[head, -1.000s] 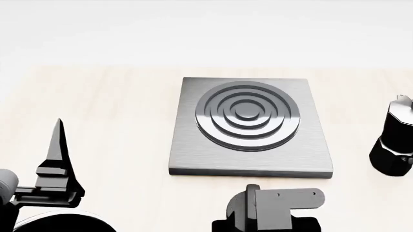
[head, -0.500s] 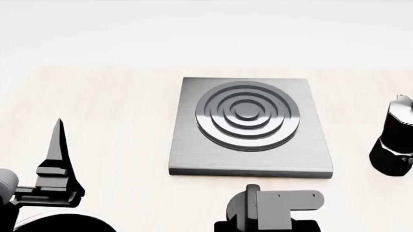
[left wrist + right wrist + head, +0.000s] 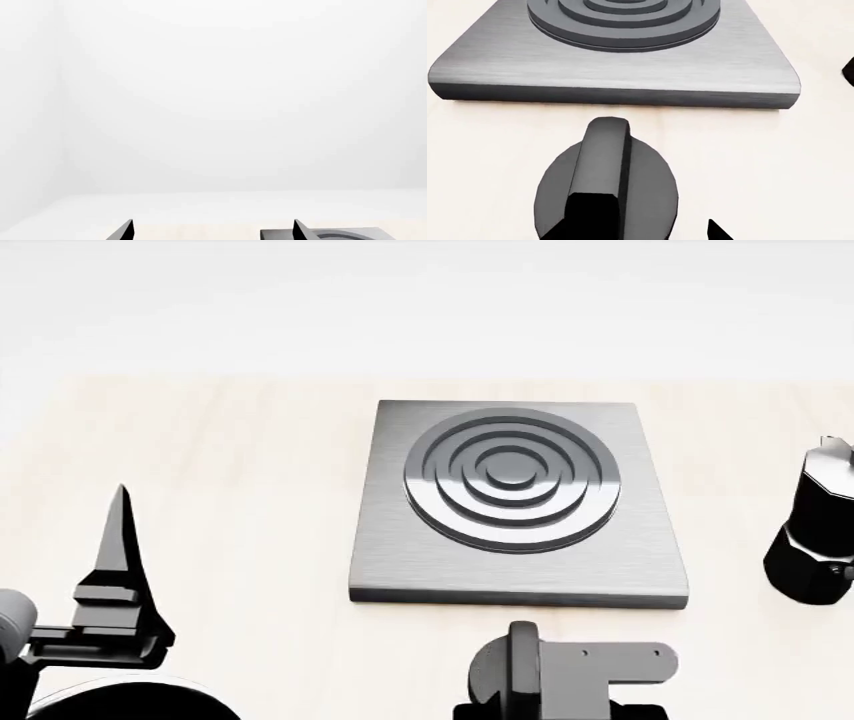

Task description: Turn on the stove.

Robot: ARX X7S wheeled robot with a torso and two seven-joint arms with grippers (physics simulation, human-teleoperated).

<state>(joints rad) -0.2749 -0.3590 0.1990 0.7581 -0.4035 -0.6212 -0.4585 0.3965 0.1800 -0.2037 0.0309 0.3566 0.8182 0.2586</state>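
The stove (image 3: 514,500) is a square brushed grey slab with raised dark rings in the middle of the pale wooden table; its front edge also shows in the right wrist view (image 3: 614,75). Its round black finned knob (image 3: 607,185) lies on the table just in front of the slab, and the fin points at the slab. In the head view the knob (image 3: 505,665) is partly hidden by my right arm. My right gripper (image 3: 650,235) hovers right over the knob. Two fingertips show, one on each side of the fin. My left gripper (image 3: 120,550) is open and empty, far left of the stove.
A black moka pot (image 3: 814,540) stands right of the stove at the view's edge. The grey bracket of my right wrist (image 3: 607,665) sits near the table's front edge. The left wrist view shows a white wall, the table's far edge and a corner of the stove (image 3: 347,234).
The grey bracket of my right wrist has shifted slightly right and down over the knob. The stove, the moka pot and my left arm have not moved.
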